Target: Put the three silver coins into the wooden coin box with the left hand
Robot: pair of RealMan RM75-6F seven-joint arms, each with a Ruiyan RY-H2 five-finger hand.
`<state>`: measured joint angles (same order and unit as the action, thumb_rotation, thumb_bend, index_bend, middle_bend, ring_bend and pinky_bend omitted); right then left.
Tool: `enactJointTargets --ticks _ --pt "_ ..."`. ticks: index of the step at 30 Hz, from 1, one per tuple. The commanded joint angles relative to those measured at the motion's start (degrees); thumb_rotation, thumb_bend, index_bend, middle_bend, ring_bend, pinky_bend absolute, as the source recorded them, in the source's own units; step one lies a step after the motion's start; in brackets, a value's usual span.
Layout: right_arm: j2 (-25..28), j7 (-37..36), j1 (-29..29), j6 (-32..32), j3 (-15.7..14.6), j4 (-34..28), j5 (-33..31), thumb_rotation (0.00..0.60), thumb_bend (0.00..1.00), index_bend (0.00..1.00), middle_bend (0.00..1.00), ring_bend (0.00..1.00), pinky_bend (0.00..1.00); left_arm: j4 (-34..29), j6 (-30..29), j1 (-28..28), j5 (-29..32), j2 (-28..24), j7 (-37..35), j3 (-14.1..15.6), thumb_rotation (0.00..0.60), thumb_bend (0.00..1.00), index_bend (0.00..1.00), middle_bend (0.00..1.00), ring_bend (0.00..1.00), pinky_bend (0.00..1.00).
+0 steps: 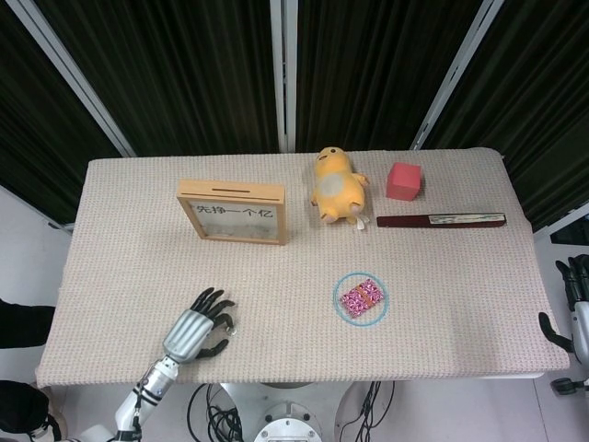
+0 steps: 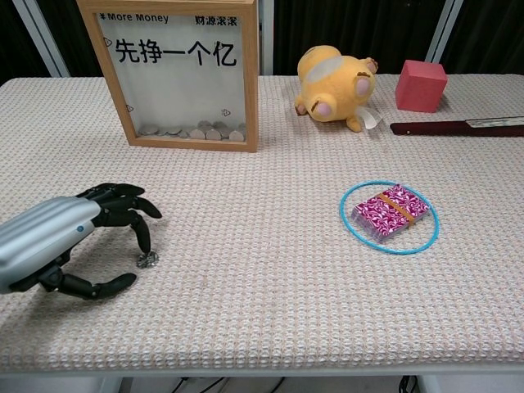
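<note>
Near the front edge of the surface (image 2: 270, 319), well in front of the box (image 2: 176, 74), the left hand (image 2: 70, 241) arches over a single coin (image 2: 147, 260). Its fingers (image 2: 139, 233) curl down, one tip touching or just beside the coin, with the thumb low on the cloth on the near side; nothing is lifted yet. This looks like the pick-up step for that coin, with other coins already lying inside the box behind its clear pane. Next, thumb and finger likely need to close under the coin's edge, a hard pinch on knitted cloth. Being flat and round, the coin has no long axis. In the head view the box's slot (image 1: 235, 190) runs along its top, left to right.
</note>
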<state>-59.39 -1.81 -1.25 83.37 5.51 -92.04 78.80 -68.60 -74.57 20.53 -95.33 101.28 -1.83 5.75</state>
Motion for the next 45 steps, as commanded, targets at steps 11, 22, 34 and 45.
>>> enactJointTargets --ticks 11,22,34,45 --pt "-0.49 -0.1 -0.33 -0.89 -0.04 0.58 -0.31 0.6 0.32 0.0 0.0 0.0 0.0 -0.22 0.89 0.03 0.34 0.21 -0.86 -0.05 0.6 0.28 0.45 0.18 0.03 0.05" --pt "-0.64 -0.6 -0.46 -1.47 0.04 1.28 -0.79 0.6 0.32 0.0 0.0 0.0 0.0 0.79 2.05 0.74 0.16 0.97 -1.01 -0.14 0.6 0.28 0.44 0.18 0.03 0.05" --pt "-0.9 -1.18 -0.64 -1.9 -0.05 2.01 -0.67 0.6 0.32 0.0 0.0 0.0 0.0 1.08 2.01 1.03 -0.32 1.04 -0.81 0.01 0.6 0.27 0.43 0.18 0.03 0.05" --pt "-0.92 -1.47 -0.56 -1.86 -0.15 2.26 -0.52 0.6 0.32 0.0 0.0 0.0 0.0 0.78 2.79 1.44 -0.22 0.68 -0.14 0.05 0.6 0.27 0.37 0.18 0.02 0.04"
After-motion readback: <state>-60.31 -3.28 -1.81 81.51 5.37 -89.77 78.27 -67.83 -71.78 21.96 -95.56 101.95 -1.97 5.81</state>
